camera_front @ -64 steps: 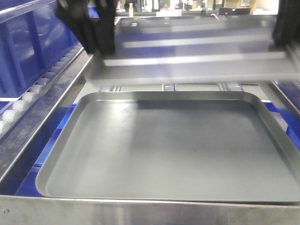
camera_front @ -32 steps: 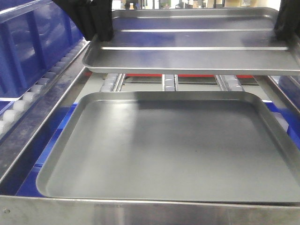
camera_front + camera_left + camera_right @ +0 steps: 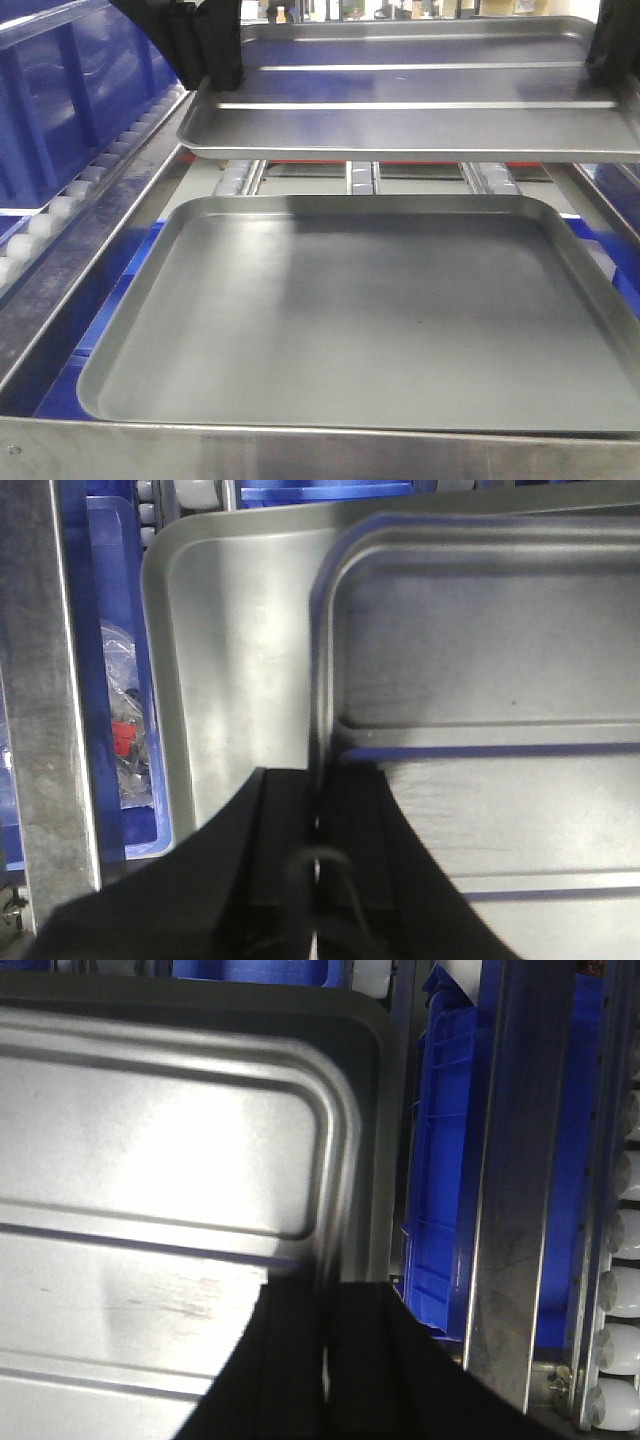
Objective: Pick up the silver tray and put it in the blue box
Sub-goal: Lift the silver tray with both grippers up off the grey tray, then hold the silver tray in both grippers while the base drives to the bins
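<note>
Silver tray: smooth floor, hangs level in the air above the larger grey tray, clear of it. Left fingers clamp its left rim; right fingers clamp its right rim. Blue box stands to the left, beyond the roller rail.

A steel rail runs along the left, with a row of white rollers beside it. Blue bins sit under the frame. The room behind is blurred. Overhead light puts soft glare on the steel.
</note>
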